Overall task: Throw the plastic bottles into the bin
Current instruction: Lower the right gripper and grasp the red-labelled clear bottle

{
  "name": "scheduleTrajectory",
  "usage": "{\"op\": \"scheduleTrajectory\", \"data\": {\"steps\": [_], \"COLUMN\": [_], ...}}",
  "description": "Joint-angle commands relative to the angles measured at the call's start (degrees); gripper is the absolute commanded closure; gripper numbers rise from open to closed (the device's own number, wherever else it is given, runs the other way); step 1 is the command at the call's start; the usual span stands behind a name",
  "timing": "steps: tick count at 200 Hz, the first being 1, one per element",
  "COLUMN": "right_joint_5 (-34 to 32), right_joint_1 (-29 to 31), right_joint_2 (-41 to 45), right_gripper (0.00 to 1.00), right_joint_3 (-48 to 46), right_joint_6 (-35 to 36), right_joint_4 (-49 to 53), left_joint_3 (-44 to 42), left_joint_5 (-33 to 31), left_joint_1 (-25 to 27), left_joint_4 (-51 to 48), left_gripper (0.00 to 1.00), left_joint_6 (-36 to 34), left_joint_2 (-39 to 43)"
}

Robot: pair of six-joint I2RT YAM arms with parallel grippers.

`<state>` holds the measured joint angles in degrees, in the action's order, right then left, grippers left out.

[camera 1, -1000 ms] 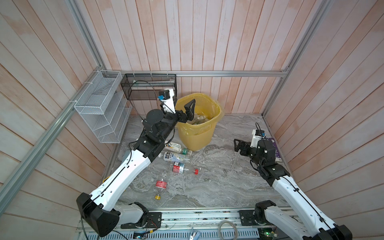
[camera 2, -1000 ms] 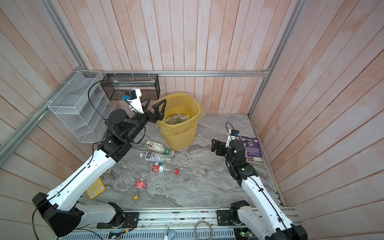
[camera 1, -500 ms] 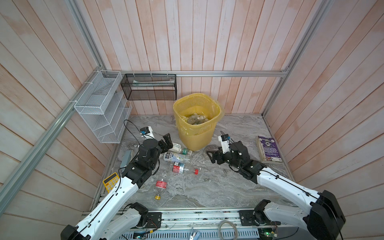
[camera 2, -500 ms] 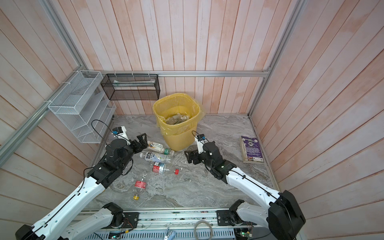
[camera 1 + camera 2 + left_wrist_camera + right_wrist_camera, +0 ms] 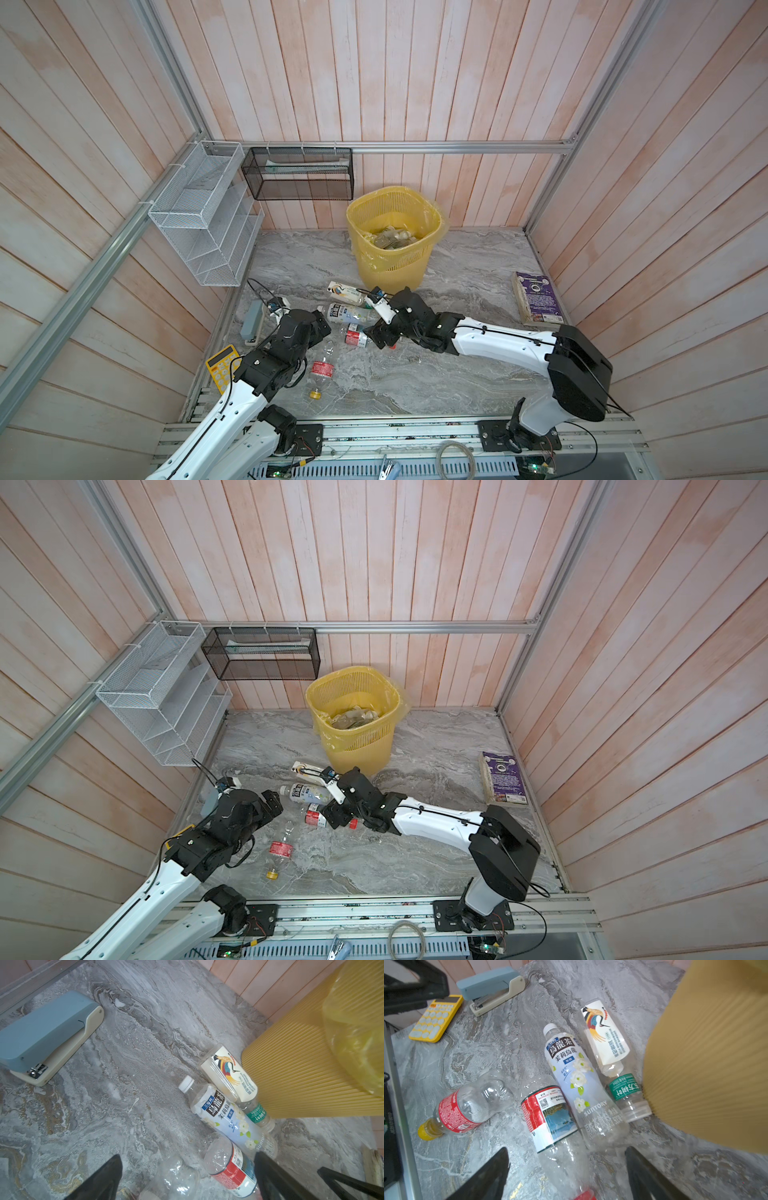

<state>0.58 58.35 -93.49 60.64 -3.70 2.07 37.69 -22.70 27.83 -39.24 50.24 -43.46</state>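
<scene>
Where the grey marbled tabletop (image 5: 457, 374) meets the back wall of pale pink planks (image 5: 374, 83), the yellow bin (image 5: 390, 257) stands upright. Its yellowish bag liner is folded over the rim, and crumpled clear bottles (image 5: 390, 239) show inside in both top views. An aluminium rail (image 5: 415, 147) runs along that wall and carries a black mesh basket (image 5: 299, 174); a white wire rack (image 5: 199, 220) hangs on the left wall. Just in front of the bin four more bottles lie on their sides: a crane-label bottle (image 5: 604, 1034) whose uncapped neck seems to touch the bin's foot, a tea bottle (image 5: 571, 1068) beside it, a red-and-blue-label bottle (image 5: 550, 1113) touching that one, and, apart toward the front, a red-label bottle (image 5: 467, 1107) with a yellow cap. The right gripper (image 5: 566, 1150) is low over the red-and-blue-label bottle, its jaws spread to either side of the cap end with gaps, grasping nothing. The left gripper (image 5: 323, 328) is near on the left, jaws wide apart and empty. A blue stapler (image 5: 252, 322) and a yellow calculator (image 5: 220, 368) lie by the left edge, and a purple book (image 5: 538, 297) lies by the right.
</scene>
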Motion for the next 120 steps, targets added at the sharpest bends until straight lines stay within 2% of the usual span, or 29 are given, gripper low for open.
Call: {"op": "scheduleTrajectory", "data": {"steps": [1,120], "right_joint_5": [0.53,-3.83], "right_joint_1": [1.53,3.39], "right_joint_2": [-3.44,-16.59], "right_gripper": [0.13,0.17], "right_joint_3": [3.42,13.57], "right_joint_6": [3.72,5.89], "right_joint_4": [5.14,12.14], "left_joint_3": [-0.57,-3.82], "left_joint_5": [-1.73,0.4], "left_joint_1": [-0.32,-3.39], "left_joint_4": [-2.24,-1.85], "left_gripper": [0.0,0.0], "left_joint_6": [2.31,1.71], "left_joint_2": [-1.46,0.6]}}
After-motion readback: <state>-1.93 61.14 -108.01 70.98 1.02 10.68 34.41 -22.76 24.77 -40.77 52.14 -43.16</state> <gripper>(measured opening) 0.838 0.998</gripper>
